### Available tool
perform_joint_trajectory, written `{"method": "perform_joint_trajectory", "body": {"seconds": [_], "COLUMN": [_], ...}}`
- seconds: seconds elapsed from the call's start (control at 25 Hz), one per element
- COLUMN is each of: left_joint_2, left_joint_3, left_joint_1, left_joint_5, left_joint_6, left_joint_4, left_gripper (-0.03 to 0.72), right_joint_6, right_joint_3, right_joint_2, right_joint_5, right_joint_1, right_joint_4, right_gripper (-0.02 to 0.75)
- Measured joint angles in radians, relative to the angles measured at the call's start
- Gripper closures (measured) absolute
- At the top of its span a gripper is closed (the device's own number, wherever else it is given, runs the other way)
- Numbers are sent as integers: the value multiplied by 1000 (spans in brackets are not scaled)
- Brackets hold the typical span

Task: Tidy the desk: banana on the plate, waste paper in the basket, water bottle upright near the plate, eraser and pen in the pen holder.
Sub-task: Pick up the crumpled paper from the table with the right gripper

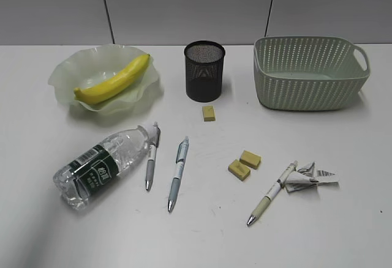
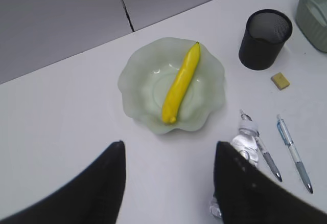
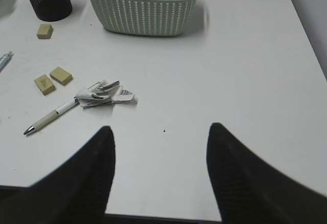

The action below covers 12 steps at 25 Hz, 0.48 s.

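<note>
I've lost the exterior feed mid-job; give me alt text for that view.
A banana lies on the ruffled green plate at back left of a white desk, with a black mesh pen holder and green basket to its right. In front lie a toppled water bottle, three pens, three erasers and crumpled waste paper.

Office-like desk [image 1: 343, 219]: pens [image 1: 177, 174], erasers [image 1: 245, 164], mesh pen holder [image 1: 204, 71].

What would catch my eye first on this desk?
The yellow banana lying in the ruffled green plate at back left stands out most. In front of it a water bottle lies on its side, and a big green basket sits at back right.
</note>
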<state>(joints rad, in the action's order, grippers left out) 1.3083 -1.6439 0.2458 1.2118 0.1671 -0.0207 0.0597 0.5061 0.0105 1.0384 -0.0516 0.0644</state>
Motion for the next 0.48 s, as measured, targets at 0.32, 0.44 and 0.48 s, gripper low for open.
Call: {"method": "perform_joint_trajectory", "body": {"seconds": [0.32,0.44,0.48], "left_joint_2": [-463,-642,-691], "left_joint_3": [330,476,516], "left_joint_1": [0,0,0], "left_joint_5": [5,9,9], "left_joint_6": [-23,-23,-23], "left_joint_4": [21,21,21], "left_gripper": [272,272,272], "right_joint_6": [0,0,0], "right_joint_3": [0,0,0], "right_joint_2": [0,0,0], "right_joint_5": [0,0,0], "right_joint_1": [-3,-3,-3], "right_joint_4": [0,1,1], "right_gripper": [281,281,281]}}
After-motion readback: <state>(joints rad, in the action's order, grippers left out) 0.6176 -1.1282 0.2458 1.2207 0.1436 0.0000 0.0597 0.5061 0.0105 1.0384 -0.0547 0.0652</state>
